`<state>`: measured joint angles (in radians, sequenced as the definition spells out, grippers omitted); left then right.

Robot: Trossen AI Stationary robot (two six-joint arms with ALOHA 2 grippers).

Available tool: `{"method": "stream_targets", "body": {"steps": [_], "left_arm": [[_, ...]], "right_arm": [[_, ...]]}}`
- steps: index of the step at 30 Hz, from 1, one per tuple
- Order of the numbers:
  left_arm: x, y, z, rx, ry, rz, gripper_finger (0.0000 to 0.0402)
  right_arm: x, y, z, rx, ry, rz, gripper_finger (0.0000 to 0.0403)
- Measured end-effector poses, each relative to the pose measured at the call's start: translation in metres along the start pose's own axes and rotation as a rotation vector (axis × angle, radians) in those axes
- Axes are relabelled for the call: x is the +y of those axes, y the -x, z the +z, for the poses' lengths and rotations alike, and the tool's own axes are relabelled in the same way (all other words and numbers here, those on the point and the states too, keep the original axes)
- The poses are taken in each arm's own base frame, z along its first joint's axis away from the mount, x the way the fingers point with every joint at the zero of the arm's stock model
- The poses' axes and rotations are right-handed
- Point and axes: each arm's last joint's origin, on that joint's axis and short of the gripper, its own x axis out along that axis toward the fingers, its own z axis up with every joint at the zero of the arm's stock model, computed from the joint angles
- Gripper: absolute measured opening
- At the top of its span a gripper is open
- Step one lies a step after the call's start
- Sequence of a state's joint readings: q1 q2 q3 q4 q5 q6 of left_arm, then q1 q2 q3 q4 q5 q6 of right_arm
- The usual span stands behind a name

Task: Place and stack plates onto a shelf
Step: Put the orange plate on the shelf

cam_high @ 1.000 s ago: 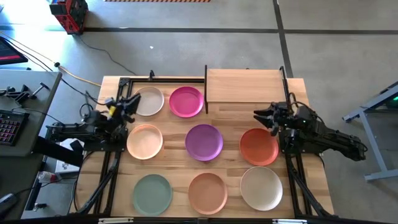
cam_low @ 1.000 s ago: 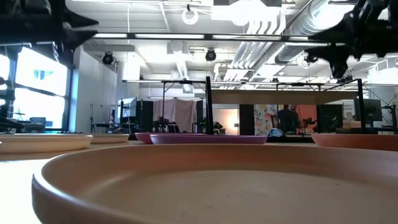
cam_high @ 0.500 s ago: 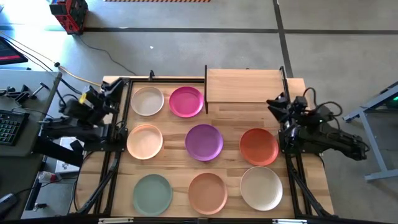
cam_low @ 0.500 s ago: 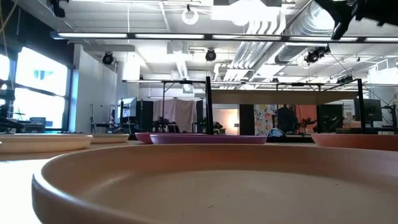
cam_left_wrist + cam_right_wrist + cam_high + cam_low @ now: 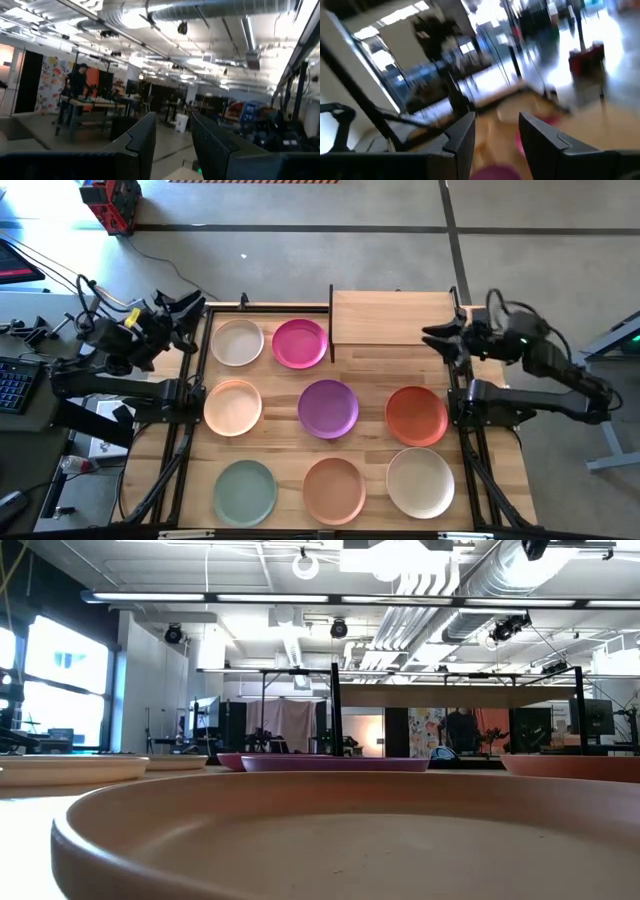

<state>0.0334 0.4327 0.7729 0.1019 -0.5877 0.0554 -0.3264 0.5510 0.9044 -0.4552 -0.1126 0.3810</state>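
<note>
Several round plates lie flat on the wooden table in three rows: cream (image 5: 237,342) and magenta (image 5: 300,343) far, peach (image 5: 233,407), purple (image 5: 328,408) and orange-red (image 5: 416,416) in the middle, sage green (image 5: 245,491), salmon (image 5: 334,490) and off-white (image 5: 420,482) near. The shelf (image 5: 392,317) stands at the far edge, its board bare. My left gripper (image 5: 190,308) is open, raised beyond the table's far left corner. My right gripper (image 5: 435,338) is open, raised near the shelf's right end. Each wrist view shows parted fingers, the left gripper (image 5: 172,120) and the right gripper (image 5: 497,120).
Black arm frames run along the table's left and right sides. A desk with a keyboard (image 5: 12,385) stands left of the table. In the low view the salmon plate (image 5: 300,830) fills the foreground, with the purple plate (image 5: 335,764) and the shelf (image 5: 455,697) behind it.
Both arms have risen and drawn back. My left gripper moved from beside the cream plate up and toward the table's far left corner. My right gripper moved from above the orange-red plate up and toward the far edge, to the shelf's right end. No plate has moved.
</note>
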Motion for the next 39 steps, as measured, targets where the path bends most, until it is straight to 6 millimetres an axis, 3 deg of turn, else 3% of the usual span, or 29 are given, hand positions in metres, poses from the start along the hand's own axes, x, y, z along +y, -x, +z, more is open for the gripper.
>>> {"method": "stream_targets", "body": {"steps": [7,15,20,26,39], "left_arm": [[0.001,0.002,-0.015,0.149,0.045,0.002,0.0111],[0.003,0.007,-0.033,0.316,0.041,0.021,0.0111],[0.004,0.008,-0.038,0.366,0.017,0.027,0.0111],[0.004,0.009,-0.040,0.379,0.008,0.028,0.0111],[0.004,0.009,-0.040,0.384,0.015,0.031,0.0111]], "right_arm": [[-0.005,-0.038,-0.004,0.451,-0.395,-0.227,0.0142],[-0.003,-0.088,-0.030,0.754,-0.586,-0.298,0.0142],[0.011,-0.112,-0.053,0.895,-0.629,-0.338,0.0142],[0.030,-0.131,-0.084,0.957,-0.654,-0.508,0.0142],[0.057,-0.160,-0.157,1.135,-0.499,-0.724,0.0142]]}}
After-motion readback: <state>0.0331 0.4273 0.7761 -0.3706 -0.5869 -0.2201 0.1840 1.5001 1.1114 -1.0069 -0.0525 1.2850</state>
